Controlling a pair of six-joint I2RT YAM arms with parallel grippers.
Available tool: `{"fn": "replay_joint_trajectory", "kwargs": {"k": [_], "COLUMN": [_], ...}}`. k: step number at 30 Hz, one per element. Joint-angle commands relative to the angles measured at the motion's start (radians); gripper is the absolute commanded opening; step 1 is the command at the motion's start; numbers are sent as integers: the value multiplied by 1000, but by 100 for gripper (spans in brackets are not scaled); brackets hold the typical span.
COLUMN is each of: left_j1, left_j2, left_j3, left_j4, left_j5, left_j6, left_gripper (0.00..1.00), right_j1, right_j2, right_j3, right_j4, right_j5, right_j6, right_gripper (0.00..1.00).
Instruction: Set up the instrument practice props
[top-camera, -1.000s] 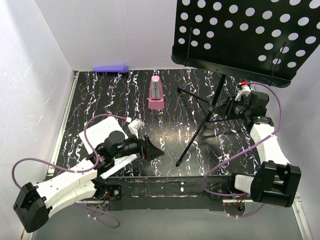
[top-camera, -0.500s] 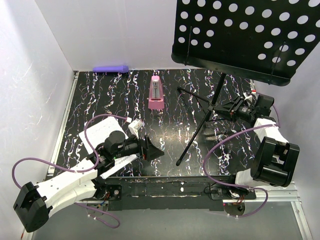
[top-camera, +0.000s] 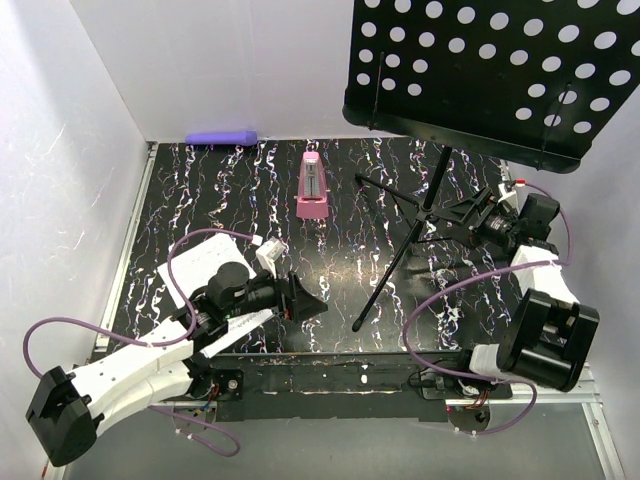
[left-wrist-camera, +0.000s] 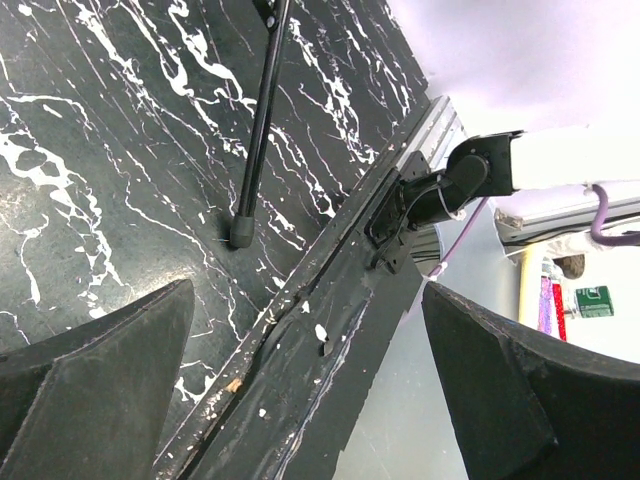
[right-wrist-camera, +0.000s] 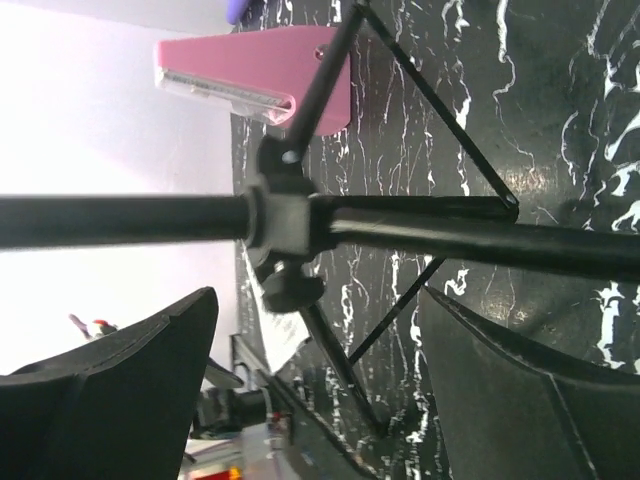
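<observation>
I judge the music stand (top-camera: 470, 70) placed, my right hand (top-camera: 462, 212) released just beside it, my left hand (top-camera: 308, 303) released too, so next I'd fetch the sheet-music pages (top-camera: 182, 270).

Table layout: stand to the right, smaller props left and behind.
The music stand (top-camera: 450, 128) stands on the table (top-camera: 200, 190) right of centre, with its desk overhanging the back right corner and one leg reaching toward the near edge. The metronome (top-camera: 312, 190) sits upright to its left, behind centre. A cylinder (top-camera: 222, 137) lies at the back wall, far left. The sheet music (top-camera: 185, 268) lies flat at near left, partly under the left arm (top-camera: 130, 375). The right gripper (top-camera: 470, 213) is just right of the stand's pole.
</observation>
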Motion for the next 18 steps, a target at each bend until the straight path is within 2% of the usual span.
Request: {"fn": "replay_joint_trajectory", "kwargs": {"k": [1,7,13,14,15,17,18], "left_j1": [-2,-2,-2,-1,-1,-1,1], "left_j2": [-65,-101,-139,-148,-156,-171,-176], "left_j3": [3,-20,-25,-28,-36,-49,-54], "left_j4": [-19,-17,-45,-48,-45,-36,-31], "left_j5": [-12,-24,-70,-82,-86,-98,-96], "left_j6": [14,19,29,28,25,17,14], "left_gripper": [98,98,98,98,98,98,98], "right_j1": [-7,-17,-16,-16,-17,-17,-16], "right_j2": [-139,-306,-425,-445,-457,-454,-430], "right_j3": [54,37,66,61,46,15,46], "right_j4": [-159,-335,-552,-558,-532,-457,-501], "right_j5": [-31,39,-28,-22,-18,2,-8], "right_j6": [-327,-718,-1192,-1263,-1286,-1211,-1267], "right_gripper": [89,90,92,96,96,98,98]}}
